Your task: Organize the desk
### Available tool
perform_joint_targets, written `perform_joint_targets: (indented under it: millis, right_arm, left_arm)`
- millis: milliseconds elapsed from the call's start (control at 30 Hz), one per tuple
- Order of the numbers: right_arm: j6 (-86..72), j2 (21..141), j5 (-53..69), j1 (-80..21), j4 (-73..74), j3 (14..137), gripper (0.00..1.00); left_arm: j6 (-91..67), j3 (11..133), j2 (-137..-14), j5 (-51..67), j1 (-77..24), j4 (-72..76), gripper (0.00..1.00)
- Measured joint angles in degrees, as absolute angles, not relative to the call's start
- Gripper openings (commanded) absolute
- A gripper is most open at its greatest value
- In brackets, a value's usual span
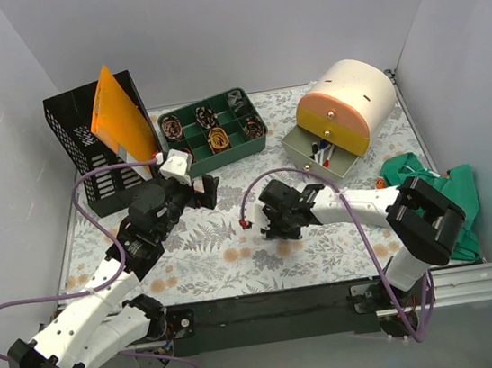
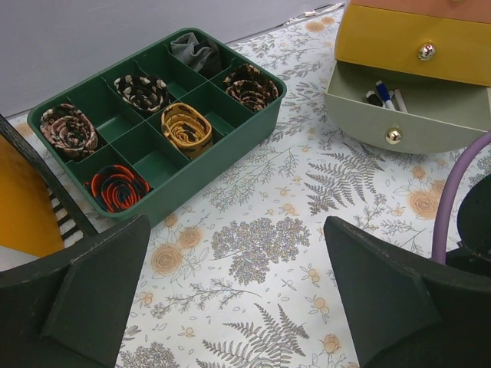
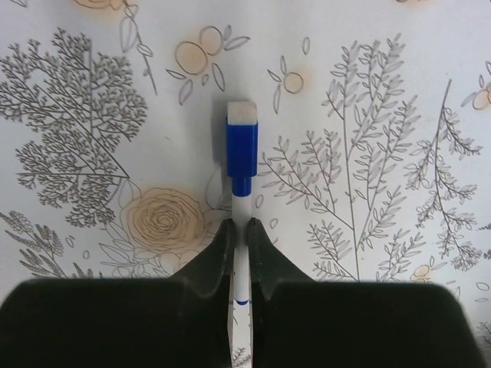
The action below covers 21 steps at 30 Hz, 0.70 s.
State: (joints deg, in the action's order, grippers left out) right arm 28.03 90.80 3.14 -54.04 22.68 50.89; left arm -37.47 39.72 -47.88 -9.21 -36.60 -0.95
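1. Reaching in from the lower right of the overhead view, the right arm bends at its elbow and stretches leftward to the middle of the desk (image 1: 208,243). The right end effector (image 3: 239,230) is turned down at the surface.
2. Its two dark fingers are pinched onto a marker (image 3: 242,149), a slim white barrel with a boxy blue cap pointing to the top of the wrist view. Whether the marker touches the desk cannot be told.
3. The left arm runs from the lower left corner toward the centre. The left end effector (image 2: 238,307) hangs over the desk, its black wedge-shaped fingers spread wide with nothing between them.
4. The desk fills the floor of the overhead view. It is a flat matte sheet printed with grey-green ferns and orange blossoms, with a black bar along its bottom edge.
5. At upper centre sits a rigid green tray (image 2: 199,184) whose compartments hold coiled patterned fabric.
6. At upper right stands a round-topped drawer unit (image 1: 345,112) with its grey-green bottom drawer open.
7. A black mesh holder (image 1: 89,159) stands at upper left.
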Motion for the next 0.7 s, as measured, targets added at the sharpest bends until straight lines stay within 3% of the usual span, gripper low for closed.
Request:
perform_joint_targets:
  millis: [167,433,700]
  right_arm:
    - [30.48,89.19,3.2,-50.68,26.0,53.39,0.01]
    - [34.63,79.79,4.45,-40.07,29.23,64.03,0.01]
    - [34.7,79.09,-0.86,-27.73,27.49,68.6,0.04]
  left_arm:
    - [-37.47,39.7,-47.72,-9.08,-36.6,-0.93,0.98]
    - [-37.5,39.7,-47.66,-8.43,-36.6,-0.93,0.98]
    - [-37.5,39.7,-47.66,-7.66,-36.6,-0.91,0.98]
